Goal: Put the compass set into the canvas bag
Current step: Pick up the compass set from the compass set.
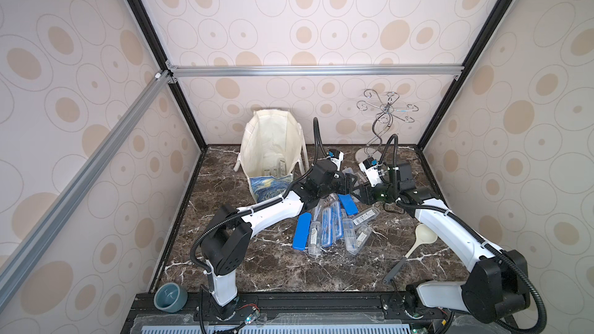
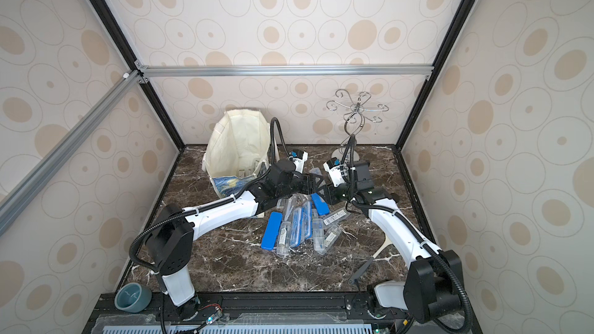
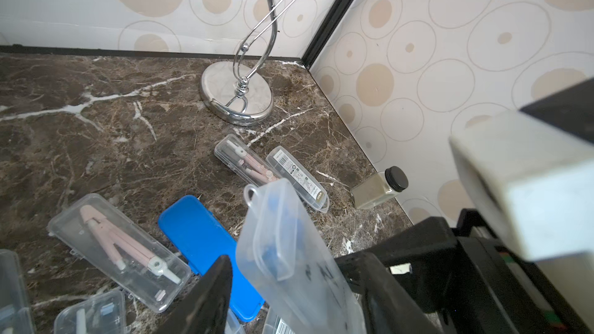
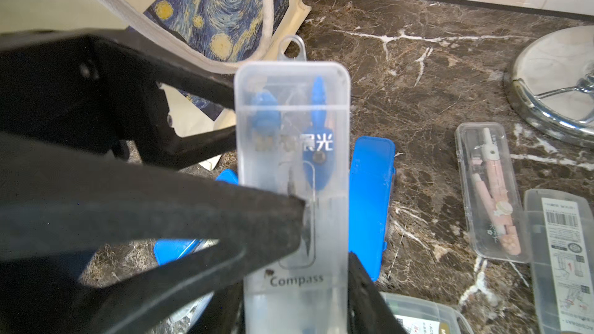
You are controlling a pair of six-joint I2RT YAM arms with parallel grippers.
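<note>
marble table point(image 1: 289, 271): everything sits on it. canvas bag point(image 1: 257, 142) stands upright at back left by the wall, mouth open, starry print facing front. chrome stand point(image 1: 382, 130) at back right. case pile point(image 1: 328, 229) lies loose mid-table, clear and blue cases overlapping. My arms meet just right of the bag, over the far end of that pile. My right gripper point(image 4: 292, 284) is clamped on one end of the compass set point(image 4: 292, 162), a frosted case with a blue compass inside, held off the table with its tab end toward the bag. My left gripper point(image 3: 295, 261): fingers point(image 4: 257, 220) straddle the same case, one on each broad face. Can't tell if they press it or stand clear. A few cases point(image 1: 281, 166) lie in the bag's bottom.
</note>
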